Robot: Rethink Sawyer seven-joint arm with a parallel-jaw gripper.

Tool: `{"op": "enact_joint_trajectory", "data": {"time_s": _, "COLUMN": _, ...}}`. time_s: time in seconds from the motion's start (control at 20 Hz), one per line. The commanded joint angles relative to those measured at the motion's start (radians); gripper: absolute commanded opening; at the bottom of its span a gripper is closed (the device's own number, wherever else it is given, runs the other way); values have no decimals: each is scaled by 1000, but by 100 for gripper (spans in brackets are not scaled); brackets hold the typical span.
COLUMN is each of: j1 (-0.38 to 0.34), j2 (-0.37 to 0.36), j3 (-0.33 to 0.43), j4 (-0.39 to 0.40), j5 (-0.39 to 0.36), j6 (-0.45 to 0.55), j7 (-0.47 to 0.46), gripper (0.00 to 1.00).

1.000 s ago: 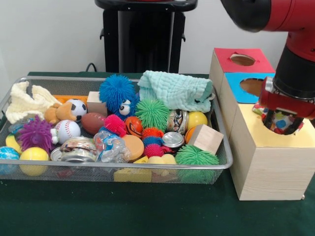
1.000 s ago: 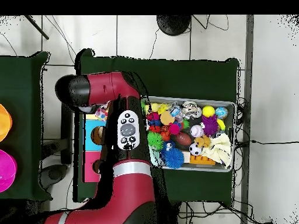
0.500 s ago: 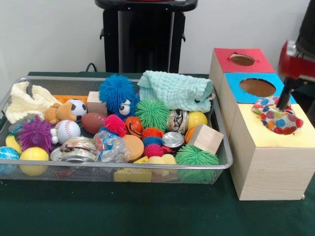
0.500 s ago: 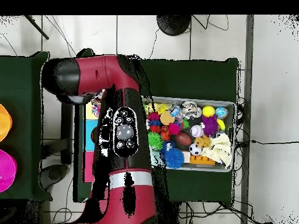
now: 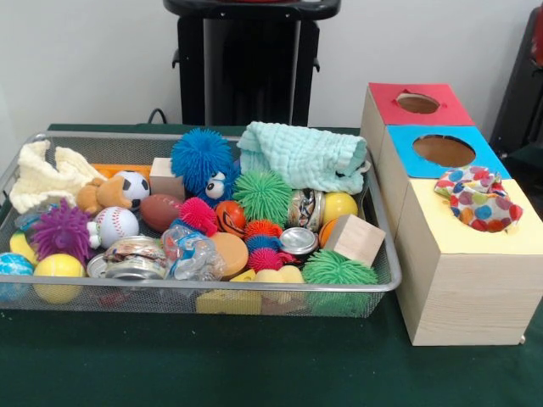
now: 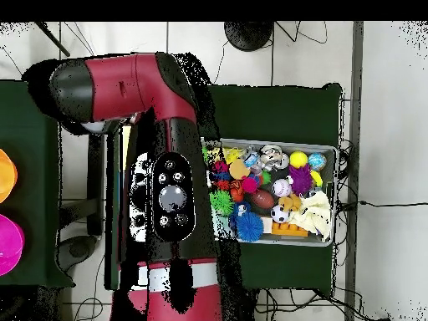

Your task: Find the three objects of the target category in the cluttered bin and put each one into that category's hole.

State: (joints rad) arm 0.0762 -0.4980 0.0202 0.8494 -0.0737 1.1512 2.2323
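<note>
A cloth with coloured dots [image 5: 478, 197] lies bunched over the hole of the yellow-topped box [image 5: 475, 242], partly spilling onto its top. In the wire bin [image 5: 212, 288] a mint green cloth [image 5: 301, 157] lies at the back right. A cream knitted cloth [image 5: 47, 176] lies at the back left, also seen as the cream cloth [image 6: 313, 213] from above. The gripper shows in neither view. Only a small red part of the arm [image 5: 519, 85] stands at the front view's right edge. From above, the red arm [image 6: 171, 192] covers the boxes.
The blue-topped box [image 5: 444, 151] and the red-topped box [image 5: 420, 103] stand behind the yellow one, their holes open. The bin holds several spiky balls, sport balls, cans, wooden blocks and a plush toy. Green cloth covers the table [image 5: 254, 365].
The arm has lifted away from the yellow box and gone out of the front view to the right. The dotted cloth stays over the yellow box's hole.
</note>
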Motion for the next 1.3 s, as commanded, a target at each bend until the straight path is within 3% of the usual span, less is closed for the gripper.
{"op": "enact_joint_trajectory", "data": {"time_s": 0.05, "j1": 18, "j2": -22, "j3": 40, "j4": 92, "j5": -8, "j6": 78, "j7": -8, "gripper": 100}}
{"op": "enact_joint_trajectory", "data": {"time_s": 0.3, "j1": 32, "j2": -35, "j3": 20, "j4": 200, "j5": 41, "j6": 90, "j7": 110, "gripper": 100}}
{"op": "enact_joint_trajectory", "data": {"time_s": 0.35, "j1": 34, "j2": -40, "j3": 19, "j4": 234, "j5": 48, "j6": 54, "j7": 122, "gripper": 100}}
{"op": "enact_joint_trajectory", "data": {"time_s": 0.65, "j1": 50, "j2": -50, "j3": -5, "j4": 340, "j5": 9, "j6": -129, "j7": 108, "gripper": 100}}
{"op": "enact_joint_trajectory", "data": {"time_s": 1.3, "j1": 54, "j2": -61, "j3": -17, "j4": 564, "j5": 7, "j6": -368, "j7": 119, "gripper": 100}}
